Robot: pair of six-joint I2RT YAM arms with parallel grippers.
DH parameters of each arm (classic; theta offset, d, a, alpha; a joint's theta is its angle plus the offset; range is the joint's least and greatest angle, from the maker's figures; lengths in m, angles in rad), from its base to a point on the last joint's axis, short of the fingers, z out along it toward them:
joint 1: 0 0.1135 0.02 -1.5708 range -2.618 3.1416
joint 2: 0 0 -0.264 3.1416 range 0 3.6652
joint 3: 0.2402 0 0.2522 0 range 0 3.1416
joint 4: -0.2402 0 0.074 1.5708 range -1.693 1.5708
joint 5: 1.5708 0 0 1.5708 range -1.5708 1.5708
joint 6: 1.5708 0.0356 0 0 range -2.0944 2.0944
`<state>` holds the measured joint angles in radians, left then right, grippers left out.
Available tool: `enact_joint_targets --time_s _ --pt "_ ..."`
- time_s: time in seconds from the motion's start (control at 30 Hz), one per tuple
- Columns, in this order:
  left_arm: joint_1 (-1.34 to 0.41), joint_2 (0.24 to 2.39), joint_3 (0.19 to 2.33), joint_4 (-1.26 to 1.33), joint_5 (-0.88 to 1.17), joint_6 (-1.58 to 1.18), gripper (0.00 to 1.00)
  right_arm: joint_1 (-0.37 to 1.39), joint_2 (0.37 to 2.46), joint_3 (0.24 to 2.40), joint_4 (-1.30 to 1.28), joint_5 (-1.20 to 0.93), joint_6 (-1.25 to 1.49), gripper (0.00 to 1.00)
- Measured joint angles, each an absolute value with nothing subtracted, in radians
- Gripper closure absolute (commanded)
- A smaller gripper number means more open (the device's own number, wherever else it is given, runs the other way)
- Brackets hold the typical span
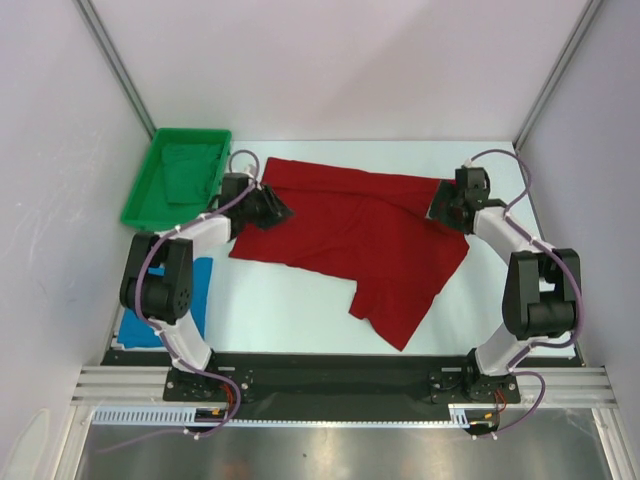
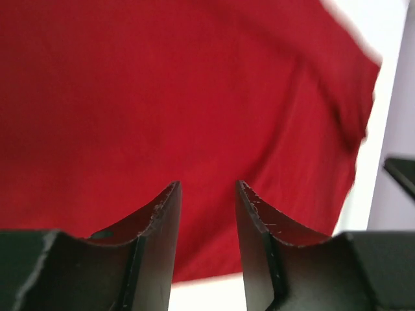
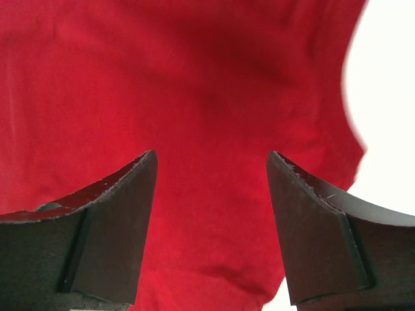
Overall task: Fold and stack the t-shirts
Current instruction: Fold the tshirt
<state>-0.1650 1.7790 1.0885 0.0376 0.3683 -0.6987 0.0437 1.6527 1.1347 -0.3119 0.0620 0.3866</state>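
Note:
The deep red t-shirt lies spread across the middle of the white table, its lower right part folded into a point toward the near edge. My left gripper is over its left edge, jaws open with red cloth beneath and nothing between them. My right gripper is over its right edge, jaws wide open above the red cloth. The bright blue t-shirt lies at the near left, mostly hidden behind my left arm.
A green tray holding a green cloth stands at the far left. The enclosure's walls and metal posts close in the table on three sides. A black strip runs along the near edge.

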Motion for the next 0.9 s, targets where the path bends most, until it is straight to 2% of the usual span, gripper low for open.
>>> enact_joint_targets --time_s 0.23,0.37,0.57,0.67,0.73,0.9 --pt "-0.226 1.553 0.901 0.054 0.327 -0.723 0.52 0.093 1.605 1.036 -0.27 0.011 0.36 0.39" --pt "-0.222 1.414 0.809 0.123 0.318 -0.744 0.52 0.092 1.618 1.035 -0.21 0.001 0.361 0.4" --pt "-0.273 1.282 0.599 0.171 0.329 -0.76 0.52 0.091 1.745 1.053 -0.112 -0.03 0.374 0.42" --pt "-0.298 1.242 0.507 0.167 0.346 -0.766 0.52 0.091 1.793 1.045 -0.062 -0.036 0.392 0.46" --pt "-0.302 1.23 0.492 0.157 0.355 -0.768 0.52 0.091 1.807 1.035 -0.02 -0.033 0.4 0.51" --pt "-0.309 1.198 0.501 0.154 0.361 -0.76 0.52 0.091 1.836 1.032 0.071 -0.018 0.425 0.54"
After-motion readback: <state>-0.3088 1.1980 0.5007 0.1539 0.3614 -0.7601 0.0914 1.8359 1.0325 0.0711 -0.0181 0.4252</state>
